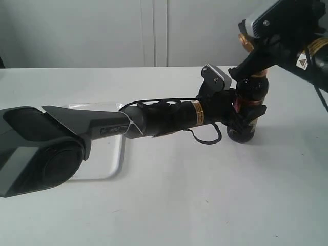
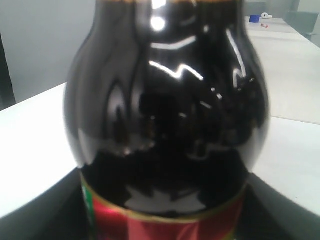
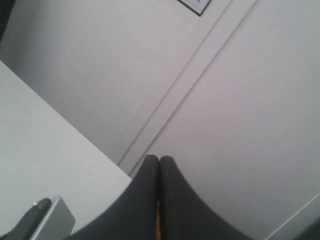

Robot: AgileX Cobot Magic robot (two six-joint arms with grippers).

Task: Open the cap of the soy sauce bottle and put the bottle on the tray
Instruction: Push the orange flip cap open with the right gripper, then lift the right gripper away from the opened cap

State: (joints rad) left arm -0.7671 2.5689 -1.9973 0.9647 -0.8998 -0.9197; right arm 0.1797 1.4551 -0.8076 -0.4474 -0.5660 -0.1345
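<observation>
Left arm reaches across the table (image 1: pixel 205 195) from the left of the exterior view, and the left gripper (image 1: pixel 245 119) is clamped around the body of the soy sauce bottle (image 1: pixel 252 95). Its fingers (image 1: pixel 254 114) wrap the lower half, at about label height. The bottle stands upright on the table at the right of the scene, well apart from the tray (image 1: pixel 117 159).

Left wrist view is filled by the bottle (image 2: pixel 165 125): dark glossy shoulder, gold band and red label edge at the lower part, with dark finger surfaces on both flanks touching the glass.

Right gripper (image 1: pixel 246 64) comes down from the upper right and sits at the bottle's neck. An orange-brown bit shows just above the neck between the black gripper parts, probably the cap (image 1: pixel 244 40), but it is mostly hidden and whether the lid is flipped up cannot be told.

In the right wrist view the right gripper (image 3: pixel 159 165) has its two fingertips (image 3: pixel 149 172) pressed together with no visible gap. A thin orange sliver shows low between the fingers, but they are shut on nothing.

The tray lies flat on the table at the left, largely covered by the left arm's forearm. Only its right rounded corners and part of the rim and floor show. The bottle is not on it.
</observation>
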